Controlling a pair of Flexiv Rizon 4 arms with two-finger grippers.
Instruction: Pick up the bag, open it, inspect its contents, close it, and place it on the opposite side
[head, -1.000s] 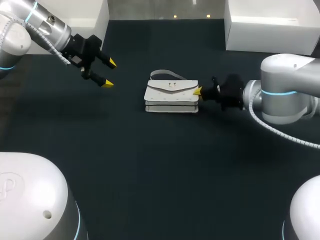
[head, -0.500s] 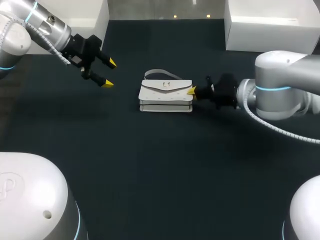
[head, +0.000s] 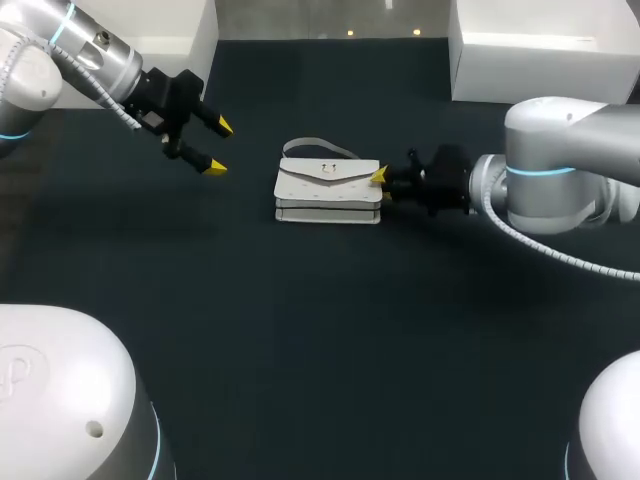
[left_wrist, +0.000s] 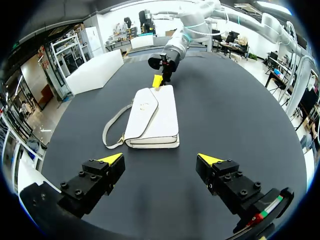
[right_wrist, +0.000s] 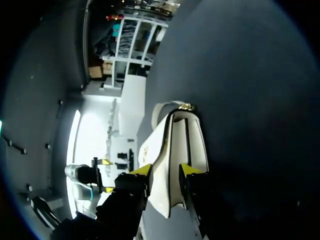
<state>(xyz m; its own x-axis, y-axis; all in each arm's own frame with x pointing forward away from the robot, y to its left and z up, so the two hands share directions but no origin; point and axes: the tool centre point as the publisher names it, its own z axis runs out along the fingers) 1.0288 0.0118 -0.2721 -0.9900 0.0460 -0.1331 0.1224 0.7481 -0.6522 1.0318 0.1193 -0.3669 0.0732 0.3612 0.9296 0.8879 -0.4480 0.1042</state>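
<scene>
The white bag (head: 328, 188) lies flat near the middle of the dark table (head: 300, 330). Its flap (head: 330, 171) is shut and its thin strap (head: 312, 148) curls behind it. The right gripper (head: 381, 178) comes in from the side and pinches the bag's end. In its own wrist view one yellow tip sits on each side of the bag and both seem to press on it, so the fingers stand close together with the bag held between them. The bag is not up off the table but resting on it. The left gripper (head: 216, 146) hangs in the air on the bag's other side, well apart from it, with its fingers spread wide and nothing in them. Things could go wrong from here. The grip is on one small end only, so the bag may tip, droop or slip out when it goes up, because most of its weight hangs far from the fingers. The loose strap could catch on a finger when the left gripper comes in for the flap. If the flap gets pulled too hard, the whole bag may twist away.
</scene>
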